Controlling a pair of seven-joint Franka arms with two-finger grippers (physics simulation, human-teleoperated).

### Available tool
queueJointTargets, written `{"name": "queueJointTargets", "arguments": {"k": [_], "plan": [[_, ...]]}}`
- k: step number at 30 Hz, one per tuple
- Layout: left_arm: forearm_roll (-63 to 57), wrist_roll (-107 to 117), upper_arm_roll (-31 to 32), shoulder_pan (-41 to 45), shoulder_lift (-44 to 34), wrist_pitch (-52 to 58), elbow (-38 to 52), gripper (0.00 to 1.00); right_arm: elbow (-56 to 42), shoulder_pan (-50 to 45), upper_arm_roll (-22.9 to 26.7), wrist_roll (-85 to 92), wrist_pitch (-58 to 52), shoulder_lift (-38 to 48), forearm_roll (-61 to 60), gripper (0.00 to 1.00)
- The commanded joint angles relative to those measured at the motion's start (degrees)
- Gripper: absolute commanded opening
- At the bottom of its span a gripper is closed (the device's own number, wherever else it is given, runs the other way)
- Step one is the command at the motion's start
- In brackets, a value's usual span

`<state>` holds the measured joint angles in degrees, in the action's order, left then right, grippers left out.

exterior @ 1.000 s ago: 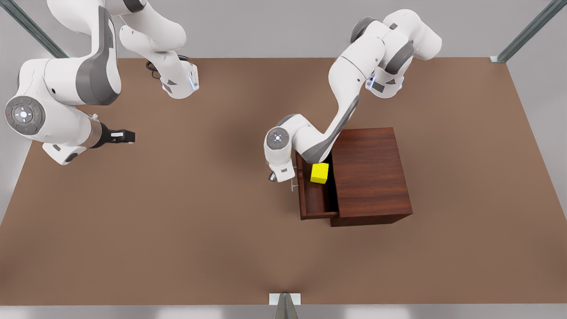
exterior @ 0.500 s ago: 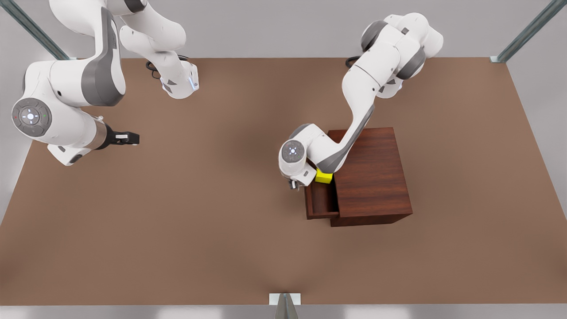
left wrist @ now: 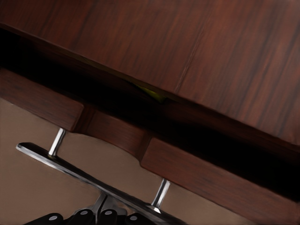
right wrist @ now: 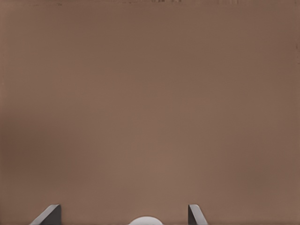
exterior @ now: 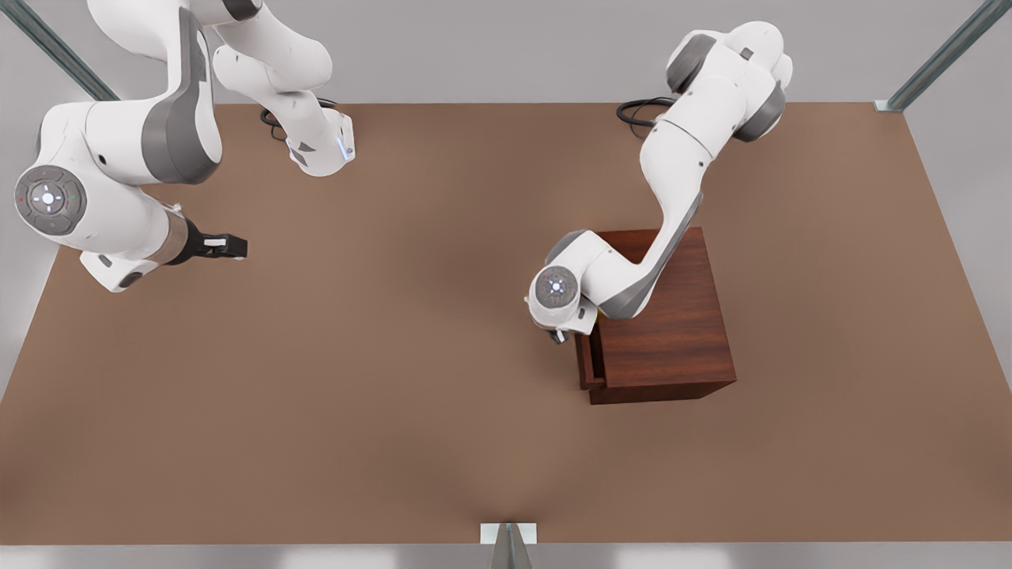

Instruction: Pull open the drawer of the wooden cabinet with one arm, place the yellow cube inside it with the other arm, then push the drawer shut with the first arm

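We see the boxy dark reddish-brown wooden cabinet [exterior: 664, 316] on the front view's right of the brown table [exterior: 356, 395]. Its shallow drawer [exterior: 586, 365] sticks out only slightly twd the left, so nearly shut. Left gripper [exterior: 558, 336] sits at the thin silver bar handle [left wrist: 89, 178], cabinet lying rightward of it; grip: can't tell. Right gripper [exterior: 229, 246] waits far left, fingers [right wrist: 47, 216] spread, empty. Yellow cube [left wrist: 152, 92]: just a sliver inside the drawer gap.
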<state>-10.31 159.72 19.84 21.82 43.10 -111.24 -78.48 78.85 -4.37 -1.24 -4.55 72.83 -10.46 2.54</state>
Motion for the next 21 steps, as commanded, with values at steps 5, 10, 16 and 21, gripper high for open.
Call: {"name": "queueJointTargets", "arguments": {"k": [5,10,16,21], "plan": [[-1.5,6.0,2.1,-3.3,-0.6,1.5,-0.8,0.21,0.0,0.0,0.1,-1.0,-0.1,0.0,0.1,1.0],[-1.6,5.5,2.1,-3.5,-0.7,2.4,-0.8,0.21,0.1,0.0,0.5,-1.2,-0.2,0.2,0.3,1.0],[-2.3,4.8,2.5,-4.6,-0.8,2.5,-0.8,0.21,0.6,0.0,0.5,-0.6,2.7,0.4,0.7,1.0],[-2.3,-4.3,9.9,-5.5,-0.9,1.4,8.5,0.45,0.3,-0.7,0.6,-0.1,2.7,0.2,0.8,1.0]]}}
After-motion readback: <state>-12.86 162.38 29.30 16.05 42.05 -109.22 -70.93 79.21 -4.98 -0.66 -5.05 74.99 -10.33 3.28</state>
